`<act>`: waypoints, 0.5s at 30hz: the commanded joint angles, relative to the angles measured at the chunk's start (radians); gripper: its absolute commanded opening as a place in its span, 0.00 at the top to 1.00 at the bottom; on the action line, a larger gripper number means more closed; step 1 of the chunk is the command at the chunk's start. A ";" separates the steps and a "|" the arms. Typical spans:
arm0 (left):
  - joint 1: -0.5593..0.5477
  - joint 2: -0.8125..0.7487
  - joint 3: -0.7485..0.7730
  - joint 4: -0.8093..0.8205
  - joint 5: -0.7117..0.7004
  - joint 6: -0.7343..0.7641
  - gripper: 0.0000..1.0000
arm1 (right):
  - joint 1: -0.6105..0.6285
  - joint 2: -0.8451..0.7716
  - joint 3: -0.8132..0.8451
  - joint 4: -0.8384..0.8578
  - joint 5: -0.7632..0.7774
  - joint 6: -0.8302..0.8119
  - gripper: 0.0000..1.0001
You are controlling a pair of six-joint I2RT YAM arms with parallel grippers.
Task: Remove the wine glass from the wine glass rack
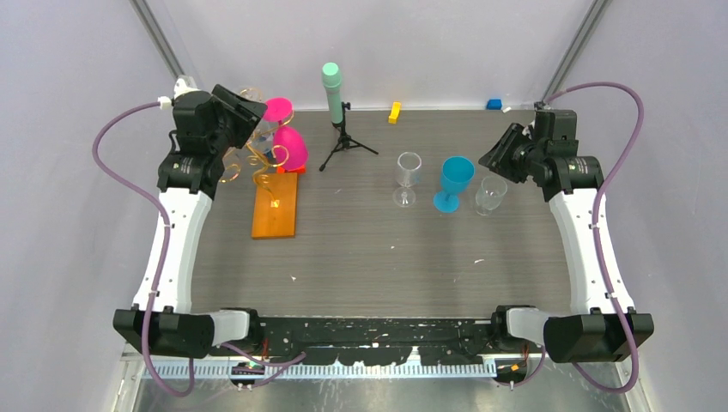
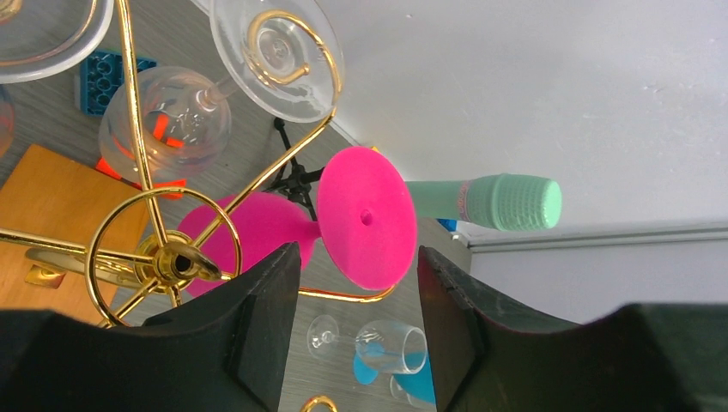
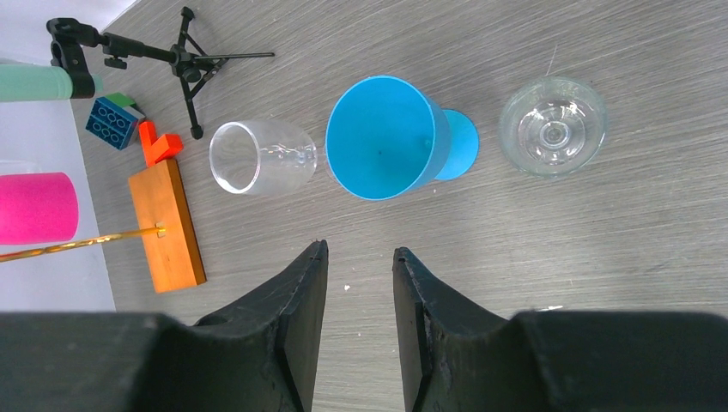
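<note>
Wine glass (image 2: 367, 216), pink, hangs on the rack (image 1: 275, 215), its round foot just ahead of the left gripper's (image 2: 356, 253) fingertips.

Nearest, the left jaws stand half apart, short of the foot. Neither finger has reached its rim, so they grip nothing yet. The step in hand looks like the grasp at the foot. Next the glass probably has to slide outward along its gold scroll arm until the stem clears the open end, not lift straight up. Room is tight: two clear glasses (image 2: 163, 124) hang just beside it on the rack, and a tripod (image 1: 346, 142) stands near the rack's right. Open table (image 1: 360, 249) lies right of the rack. Well right of the rack, the right gripper (image 3: 359, 249) hovers near a blue goblet (image 3: 386, 137), its jaws narrow and empty.
</note>
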 commanded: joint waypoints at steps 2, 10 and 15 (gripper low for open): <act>-0.005 0.028 -0.004 0.061 -0.020 -0.015 0.49 | 0.002 -0.041 -0.016 0.052 -0.019 0.010 0.61; -0.010 0.070 -0.019 0.099 -0.007 -0.071 0.50 | 0.002 -0.052 -0.030 0.054 -0.017 0.009 0.61; -0.010 0.068 -0.060 0.171 0.003 -0.131 0.53 | 0.002 -0.058 -0.036 0.053 -0.014 0.004 0.61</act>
